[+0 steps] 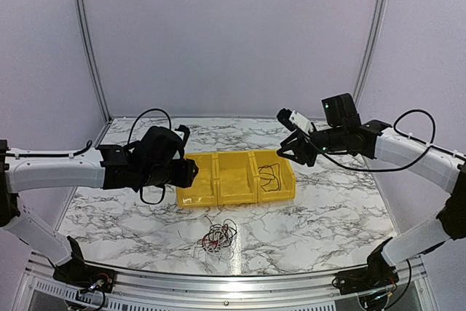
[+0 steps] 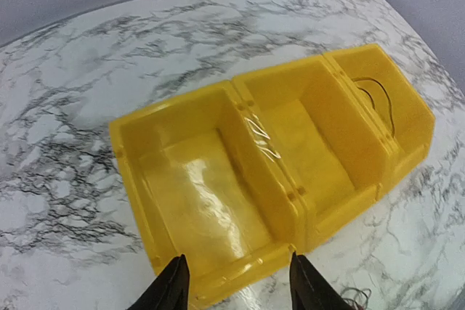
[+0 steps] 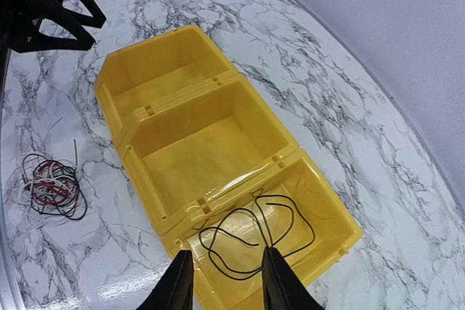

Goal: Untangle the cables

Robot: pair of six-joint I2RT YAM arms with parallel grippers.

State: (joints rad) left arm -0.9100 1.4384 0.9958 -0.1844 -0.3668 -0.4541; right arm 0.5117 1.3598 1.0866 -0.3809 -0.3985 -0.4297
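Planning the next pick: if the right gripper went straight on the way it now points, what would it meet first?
Most likely the empty middle compartment of the bin, just ahead of the open right gripper. Depth is hard to judge.

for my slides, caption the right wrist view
Open right gripper above a yellow bin, a black cable in its nearest compartment, tangled cables beside it

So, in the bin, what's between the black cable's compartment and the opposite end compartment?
Only the middle compartment, empty; the right wrist view shows it best.
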